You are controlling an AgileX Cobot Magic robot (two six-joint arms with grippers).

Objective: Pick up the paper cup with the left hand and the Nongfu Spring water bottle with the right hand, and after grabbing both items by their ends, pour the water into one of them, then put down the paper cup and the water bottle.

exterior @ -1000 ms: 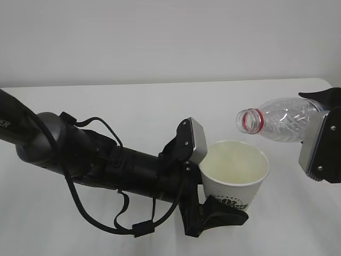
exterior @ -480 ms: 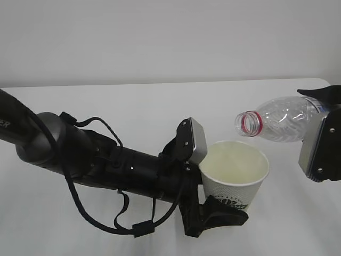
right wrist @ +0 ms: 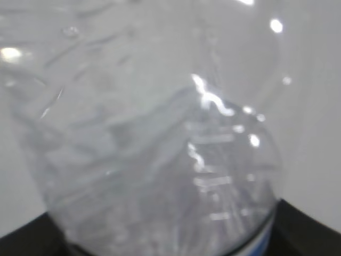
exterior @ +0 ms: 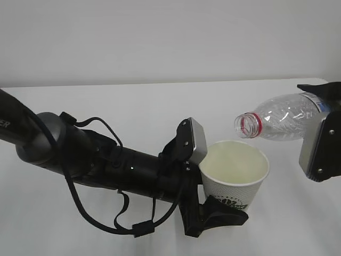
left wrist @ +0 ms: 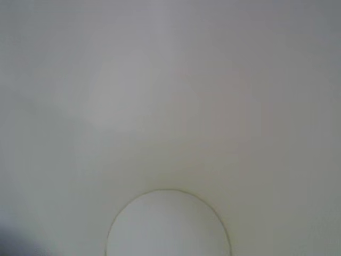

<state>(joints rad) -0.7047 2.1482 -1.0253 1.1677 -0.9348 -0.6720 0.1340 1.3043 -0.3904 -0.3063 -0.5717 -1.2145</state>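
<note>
Both vessels are off the bench, and the bottle has just dipped lower over the cup.

Over the last second my right end effector (exterior: 322,133) has tipped the Nongfu Spring water bottle (exterior: 282,118) so its open red-ringed mouth sits slightly lower and further over the paper cup (exterior: 234,173); I judge the pour is under way or nearly spent, though I see no stream. My right jaws stand partly open, clamped on the bottle's base end. My left end effector (exterior: 213,205) is spread wide around the cup's lower part, holding it upright near the bench's front edge. Inside the cup, water (exterior: 232,162) looks faintly yellowish.
</note>
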